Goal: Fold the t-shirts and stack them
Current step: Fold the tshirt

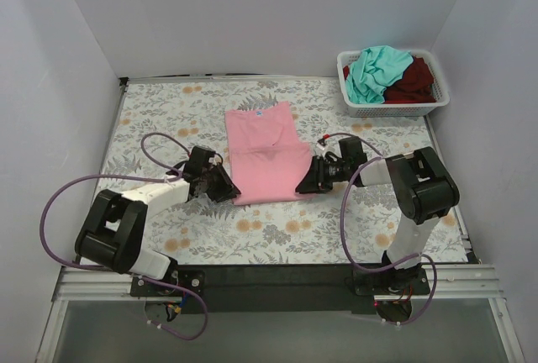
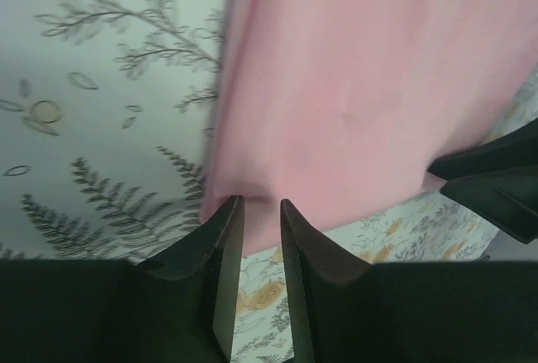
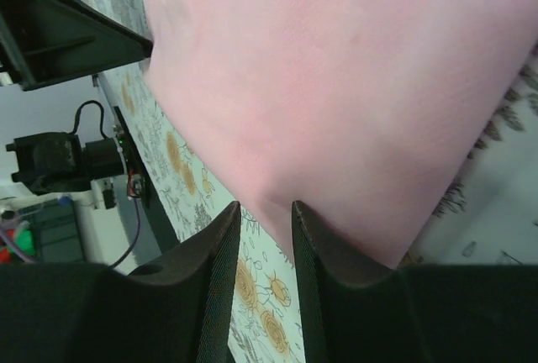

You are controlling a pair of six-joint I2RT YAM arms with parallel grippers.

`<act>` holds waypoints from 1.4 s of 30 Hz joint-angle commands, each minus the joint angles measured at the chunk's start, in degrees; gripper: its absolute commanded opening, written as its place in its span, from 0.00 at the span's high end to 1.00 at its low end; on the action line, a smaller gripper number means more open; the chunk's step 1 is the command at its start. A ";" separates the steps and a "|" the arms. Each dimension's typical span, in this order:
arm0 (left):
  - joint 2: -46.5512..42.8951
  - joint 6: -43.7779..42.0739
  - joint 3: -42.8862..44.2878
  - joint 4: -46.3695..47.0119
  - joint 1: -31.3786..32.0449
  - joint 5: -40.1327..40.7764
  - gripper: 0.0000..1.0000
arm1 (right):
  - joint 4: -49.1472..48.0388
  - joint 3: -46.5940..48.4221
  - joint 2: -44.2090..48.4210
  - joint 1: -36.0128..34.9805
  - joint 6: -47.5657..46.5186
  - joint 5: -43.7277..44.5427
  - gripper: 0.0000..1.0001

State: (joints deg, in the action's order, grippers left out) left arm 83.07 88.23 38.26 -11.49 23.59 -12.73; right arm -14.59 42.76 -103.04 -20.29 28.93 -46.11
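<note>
The light pink t-shirt [image 1: 265, 157] lies partly folded in the middle of the floral table. My left gripper [image 1: 229, 191] sits low at the shirt's near left corner. In the left wrist view this gripper [image 2: 261, 203] is open by a narrow gap, with the pink hem [image 2: 361, 77] right at its tips. My right gripper [image 1: 301, 186] is at the near right corner. It is open too [image 3: 266, 207], its tips at the pink edge [image 3: 336, 69] and both shirt and tablecloth between its fingers. The teal t-shirt [image 1: 376, 69] and the dark red t-shirt [image 1: 416, 81] lie crumpled in the basket.
The white slatted basket [image 1: 395, 109] stands at the back right corner of the table. Grey walls close in the left, back and right sides. Purple cables loop beside both arms. The floral cloth [image 1: 277, 233] runs from the shirt to the near edge.
</note>
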 commanded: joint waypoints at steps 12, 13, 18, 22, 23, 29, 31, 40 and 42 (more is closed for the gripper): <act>-8.79 0.54 -3.38 -2.40 -4.17 -3.53 0.75 | -4.04 -3.74 7.85 3.16 1.83 -6.80 0.60; -9.67 0.63 -3.02 -2.40 -4.17 -4.49 0.74 | -4.13 -3.13 9.16 2.55 2.62 -7.06 0.60; -10.56 2.82 -0.12 -1.26 -0.06 -7.30 0.72 | -4.39 -0.41 9.71 -2.19 4.91 -6.19 0.59; -6.53 5.90 -0.03 2.42 3.38 -7.48 0.72 | -6.93 3.20 6.21 -7.99 8.24 -3.47 0.59; -5.73 6.25 -0.55 3.04 3.74 -7.40 0.72 | -7.29 4.16 5.15 -9.14 8.86 -2.85 0.58; -1.33 9.15 -3.63 4.89 4.35 -6.17 0.75 | -10.71 7.69 -4.70 -14.42 12.73 0.40 0.58; -1.33 10.38 -5.65 4.63 4.35 -4.50 0.77 | -13.97 6.90 -8.12 -14.69 14.57 0.06 0.59; -1.15 12.06 -8.99 1.21 2.07 -2.74 0.81 | -14.94 4.00 -5.97 -14.60 15.02 -1.44 0.59; -1.85 11.53 -9.17 0.24 1.11 -2.39 0.81 | -14.94 2.42 -2.97 -13.29 15.11 -2.49 0.59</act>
State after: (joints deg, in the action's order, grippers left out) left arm 82.17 100.27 30.70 -7.33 26.28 -18.59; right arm -28.86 47.09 -111.28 -34.65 44.62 -47.99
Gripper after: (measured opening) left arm 0.192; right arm 0.410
